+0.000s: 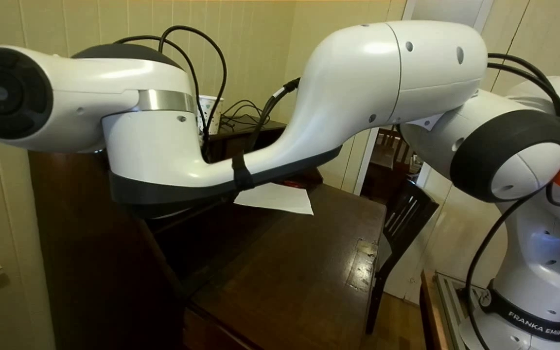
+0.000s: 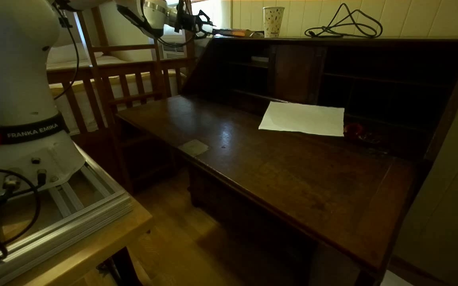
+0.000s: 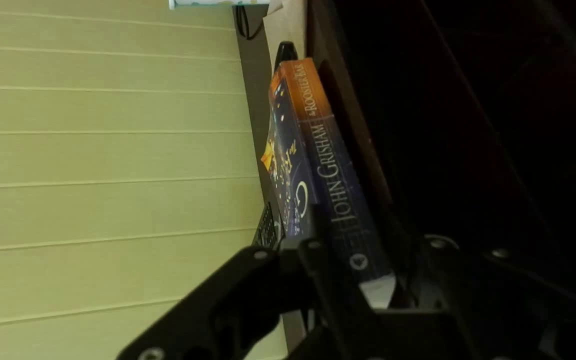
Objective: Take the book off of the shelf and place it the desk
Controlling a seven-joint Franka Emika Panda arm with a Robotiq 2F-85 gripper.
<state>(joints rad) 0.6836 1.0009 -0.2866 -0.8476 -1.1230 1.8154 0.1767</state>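
Beyond the fingers [image 3: 330, 282] are a cup [image 2: 273, 22] and, farther off, a cable [image 2: 326, 29], with paper [image 2: 302, 119] lower than the fingers.

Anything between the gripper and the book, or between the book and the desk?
Nothing visible separates the open gripper from the Rooster Bar book. Nothing visible stands between the book and the desk either, though a white paper sheet covers part of it toward the back.
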